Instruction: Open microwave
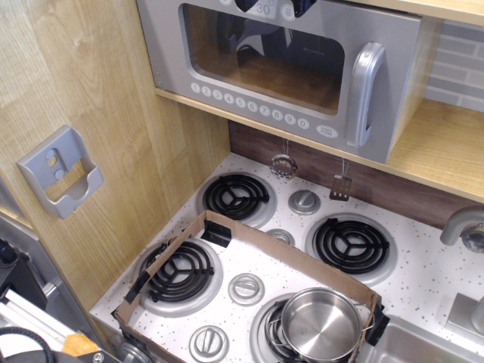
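the large grey plastic toy microwave sits in the upper part of the view, on a light wooden shelf above the stove. its long axis runs left to right, tilted down toward the right in this view, and its front faces out over the cooktop. the clear window door lies flush with the body, closed. the chunky silver vertical loop handle stands upright at the door's right edge, and a row of round white number buttons runs beneath the window.

no gripper can be picked out, so whether it is wide or narrow cannot be told; only dark shapes show at the top edge and lower left corner.

below the shelf, a small strainer and a small spatula hang against the dark brown backsplash. the white speckled cooktop carries four black coil burners and round silver knobs. a brown cardboard frame lies across the front of it, and a shiny steel pot sits on the front right burner. a grey plastic wall holder is fixed to the wooden side panel at left.
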Robot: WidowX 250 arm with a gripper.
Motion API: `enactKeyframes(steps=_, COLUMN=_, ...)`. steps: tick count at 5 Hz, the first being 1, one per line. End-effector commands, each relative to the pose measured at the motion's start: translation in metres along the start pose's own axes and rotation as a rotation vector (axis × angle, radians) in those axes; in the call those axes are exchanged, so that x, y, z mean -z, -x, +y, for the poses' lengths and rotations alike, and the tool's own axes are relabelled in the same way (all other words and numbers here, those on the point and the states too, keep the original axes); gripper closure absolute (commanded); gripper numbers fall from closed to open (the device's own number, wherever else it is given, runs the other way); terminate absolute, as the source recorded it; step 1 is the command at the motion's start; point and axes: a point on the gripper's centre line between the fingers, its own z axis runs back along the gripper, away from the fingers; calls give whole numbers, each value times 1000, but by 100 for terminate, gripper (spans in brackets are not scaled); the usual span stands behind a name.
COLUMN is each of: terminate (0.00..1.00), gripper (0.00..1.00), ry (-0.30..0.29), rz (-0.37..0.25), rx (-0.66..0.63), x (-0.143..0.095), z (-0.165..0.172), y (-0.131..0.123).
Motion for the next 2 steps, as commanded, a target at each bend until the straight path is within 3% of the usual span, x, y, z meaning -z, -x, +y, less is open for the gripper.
enactKeyframes(steps=1, terminate=0, gripper=0, ry=0, rz=0, rx=0, x=0, z=0, y=0)
enactKeyframes(steps=2, terminate=0, gripper=0, ry=8, rz=-74, rx=-40, x=-1, z=-15, y=4)
